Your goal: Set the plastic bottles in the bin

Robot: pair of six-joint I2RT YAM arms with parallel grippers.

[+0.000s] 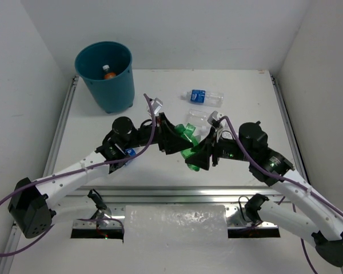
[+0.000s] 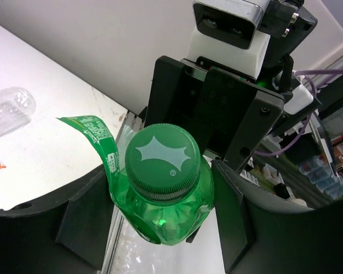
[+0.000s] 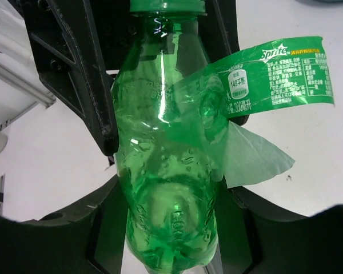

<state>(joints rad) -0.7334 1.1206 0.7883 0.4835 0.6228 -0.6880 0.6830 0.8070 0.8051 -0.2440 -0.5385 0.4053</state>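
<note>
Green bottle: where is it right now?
In the top view the green bottle is over the middle of the table, clasped between the left hand and the right hand, with a blue-labelled bottle lying beyond them.

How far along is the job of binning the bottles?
Done: one orange-labelled bottle sits in the bin. In hand: the green bottle, clamped between the left gripper and the right gripper. Left: that one, plus a blue-labelled bottle and a clear bottle lying on the table; others may be hidden.

White table [image 1: 246, 85] w/ alu rails [image 1: 63, 125], white walls [image 1: 217, 28] on 3 sides.
</note>
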